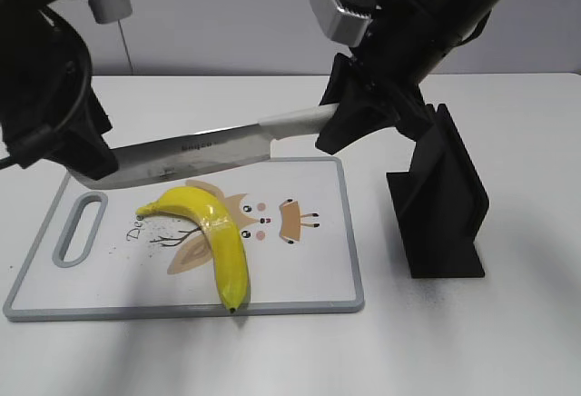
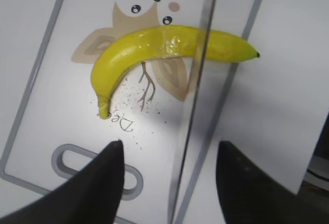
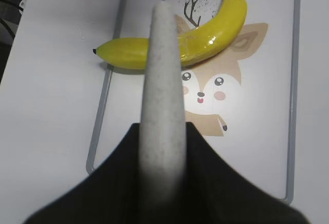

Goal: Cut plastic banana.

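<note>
banana: on cutting board, uncut | likely light, stiff, slippery; steady near the stem | right claw: clamped on knife handle, blade hovering above | left claw: spread, empty

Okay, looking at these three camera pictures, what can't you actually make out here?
- Right gripper: its fingers' contact with the knife handle, hidden by the gripper body in exterior and right wrist views.
- Blade tip: hidden behind the left arm, exterior view.
- Banana seam: partly crossed by the blade in the left wrist view.
- Cutting board lettering: too small, partly covered by the banana.
</note>
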{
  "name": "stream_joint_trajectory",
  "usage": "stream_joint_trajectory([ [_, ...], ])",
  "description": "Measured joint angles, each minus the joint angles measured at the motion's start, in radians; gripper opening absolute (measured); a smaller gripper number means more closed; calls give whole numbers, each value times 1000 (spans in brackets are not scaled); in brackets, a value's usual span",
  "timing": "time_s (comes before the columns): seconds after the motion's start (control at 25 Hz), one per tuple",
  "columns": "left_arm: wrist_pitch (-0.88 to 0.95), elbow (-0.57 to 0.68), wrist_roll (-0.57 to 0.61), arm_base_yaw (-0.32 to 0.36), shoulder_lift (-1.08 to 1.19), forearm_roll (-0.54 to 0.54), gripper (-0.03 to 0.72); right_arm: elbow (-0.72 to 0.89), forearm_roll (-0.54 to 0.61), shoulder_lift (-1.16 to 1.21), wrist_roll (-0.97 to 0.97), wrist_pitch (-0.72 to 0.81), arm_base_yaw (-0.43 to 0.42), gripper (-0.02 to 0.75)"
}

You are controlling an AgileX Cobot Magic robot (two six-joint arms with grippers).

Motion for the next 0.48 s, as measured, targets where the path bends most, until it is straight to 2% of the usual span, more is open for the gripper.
stream_joint_trajectory([
  [0.12, -42, -1, 0, 0, 37, 2, 522, 0, 0, 8, -1, 0, 0, 189],
  [0.36, -69, -2, 1, 0, 65, 2, 302, 0, 27, 9, -1, -8, 0, 189],
  [0.48, -76, -2, 1, 0, 66, 2, 221, 0, 45, 9, -1, -17, 0, 189],
])
